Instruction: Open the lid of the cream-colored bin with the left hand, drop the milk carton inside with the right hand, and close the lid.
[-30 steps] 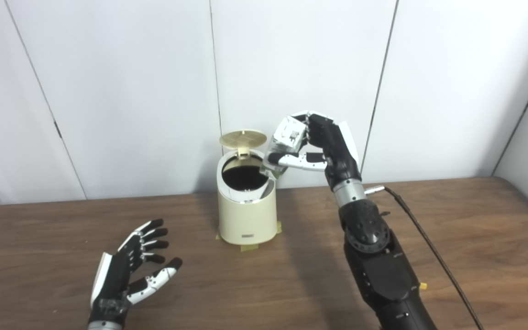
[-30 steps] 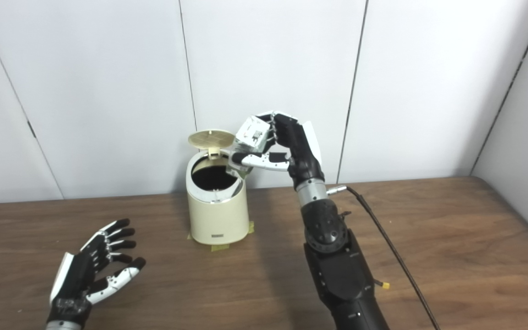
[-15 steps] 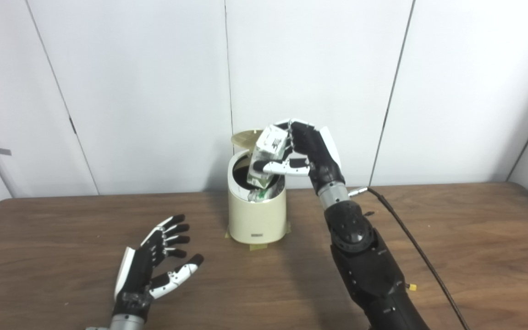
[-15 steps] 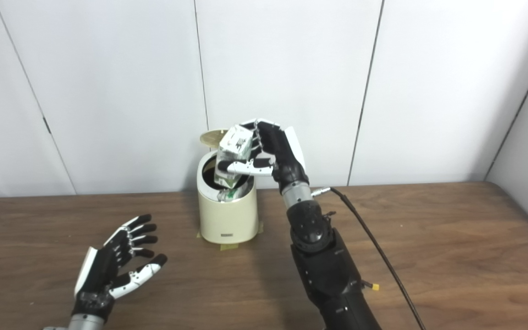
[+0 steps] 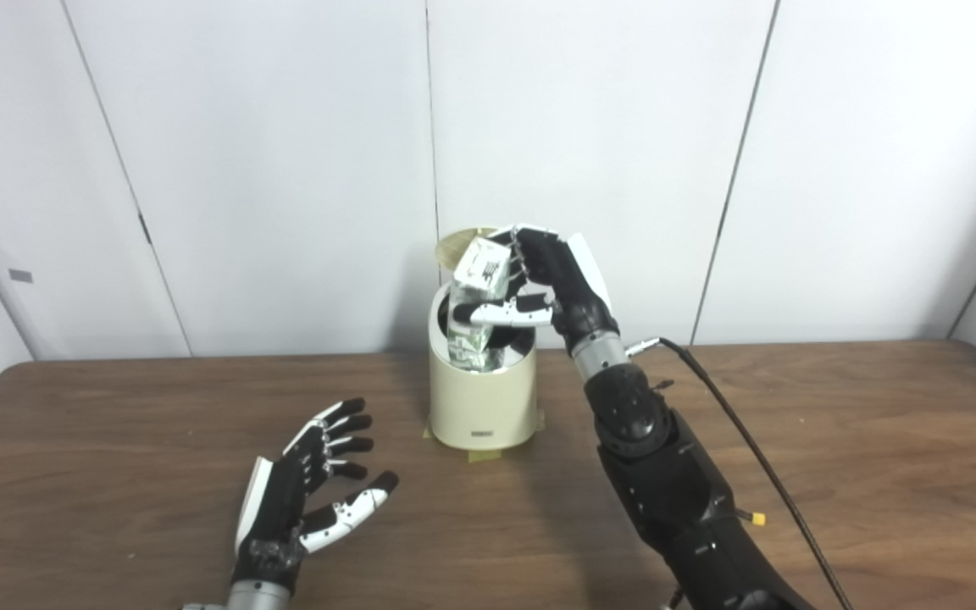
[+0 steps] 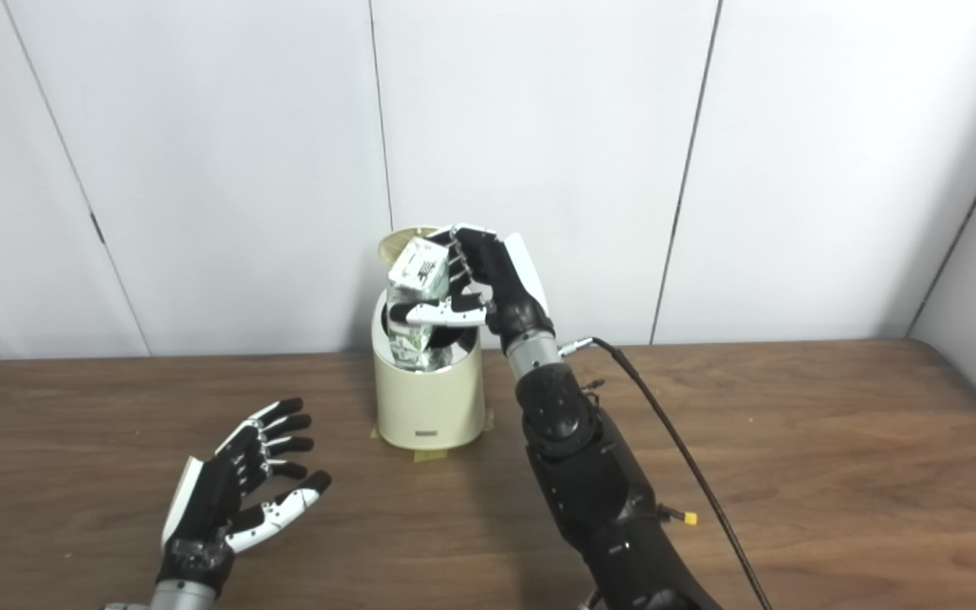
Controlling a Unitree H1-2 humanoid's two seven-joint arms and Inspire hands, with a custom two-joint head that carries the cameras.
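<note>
Right hand (image 5: 551, 284) clamped on milk carton (image 5: 478, 296), poised in cream-colored bin (image 5: 482, 398) mouth | left hand (image 5: 302, 504) empty, fingers apart | risk: tilted carton could've snagged the rim.

Milk carton (image 5: 478, 296): white, green print low on body, roughly upright with slight tilt, clasped in right hand (image 5: 543, 284), thumb across front; lower end dipped into bin mouth.

Cream-colored bin (image 5: 483, 405): round, standing on table just below and left of right hand, well beyond left hand (image 5: 306, 496).

Lid (image 5: 452, 248): flipped up behind carton, mostly hidden.
</note>
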